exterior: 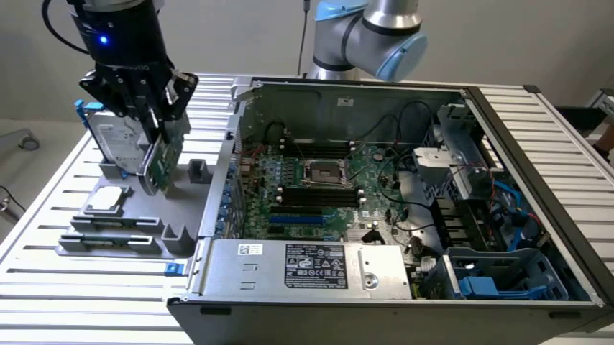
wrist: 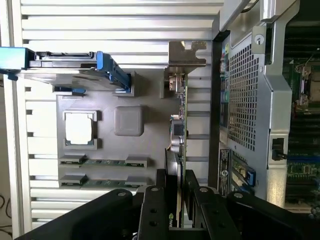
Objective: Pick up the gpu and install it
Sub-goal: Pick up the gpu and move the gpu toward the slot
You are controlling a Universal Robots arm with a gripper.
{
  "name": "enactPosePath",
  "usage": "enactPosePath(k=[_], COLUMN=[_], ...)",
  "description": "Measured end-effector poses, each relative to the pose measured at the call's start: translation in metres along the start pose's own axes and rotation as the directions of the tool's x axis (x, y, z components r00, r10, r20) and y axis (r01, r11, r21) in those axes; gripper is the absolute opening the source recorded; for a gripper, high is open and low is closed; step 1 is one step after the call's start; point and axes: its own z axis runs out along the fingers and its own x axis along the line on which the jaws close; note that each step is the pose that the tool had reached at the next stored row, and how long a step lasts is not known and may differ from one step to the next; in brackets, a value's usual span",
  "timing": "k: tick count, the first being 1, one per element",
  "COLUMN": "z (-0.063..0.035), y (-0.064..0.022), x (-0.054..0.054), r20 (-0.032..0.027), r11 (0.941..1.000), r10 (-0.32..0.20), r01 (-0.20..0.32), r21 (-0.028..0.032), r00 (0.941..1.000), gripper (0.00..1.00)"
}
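Note:
The gpu point(exterior: 161, 164) stands on edge over the grey parts tray point(exterior: 184, 241), green board face showing. Its lower edge is at the tray's slot; I cannot tell whether it is lifted free. My gripper point(exterior: 158, 122) comes down from above and is shut on the card's upper edge. In the wrist view the gpu point(wrist: 178, 145) is seen edge-on between the black fingers point(wrist: 162, 200), with its silver end bracket point(wrist: 186, 56) at the far end. The open computer case point(exterior: 240, 129) lies to the exterior view's right of the tray, its motherboard point(exterior: 321, 180) exposed.
A silver hard drive in a blue frame point(exterior: 115, 140) stands just beside the gpu. A processor point(exterior: 106, 199) and memory sticks point(exterior: 111, 241) lie in the tray. Inside the case are a power supply point(exterior: 317, 266), cables point(exterior: 413, 208) and a drive cage point(exterior: 479, 277).

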Motion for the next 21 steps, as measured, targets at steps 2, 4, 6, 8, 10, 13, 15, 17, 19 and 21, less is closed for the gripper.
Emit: enactPosePath(k=[2,4,6,8,10,13,15,17,19,21], z=[-0.0090,-0.0181,-0.0274,-0.0364,-0.0455,-0.0567,-0.0635,-0.0700,-0.0757,-0.0785], y=[0.0001,0.0002,0.0003,0.0004,0.0002,-0.0013,-0.0026,-0.0041,-0.0060,-0.0084], x=[-0.001,-0.004,-0.009,-0.016,-0.024,-0.038,-0.047,-0.056,-0.065,-0.074], r20=[-0.0001,-0.0001,-0.0001,-0.0001,0.0000,-0.0001,-0.0001,-0.0002,-0.0002,-0.0001], r11=[1.0000,1.0000,1.0000,1.0000,1.0000,1.0000,1.0000,0.9999,0.9999,0.9999], r10=[0.000,0.000,0.000,0.000,0.000,0.000,0.000,0.000,0.000,0.000], r01=[0.000,0.000,0.000,0.000,0.000,0.000,0.000,0.000,0.000,0.000], r21=[0.0000,0.0001,-0.0004,-0.0011,-0.0020,-0.0056,-0.0087,-0.0122,-0.0151,-0.0169], r00=[1.0000,1.0000,1.0000,1.0000,1.0000,1.0000,1.0000,1.0000,1.0000,1.0000], gripper=[0.26,0.26,0.26,0.26,0.26,0.26,0.26,0.26,0.26,0.26])
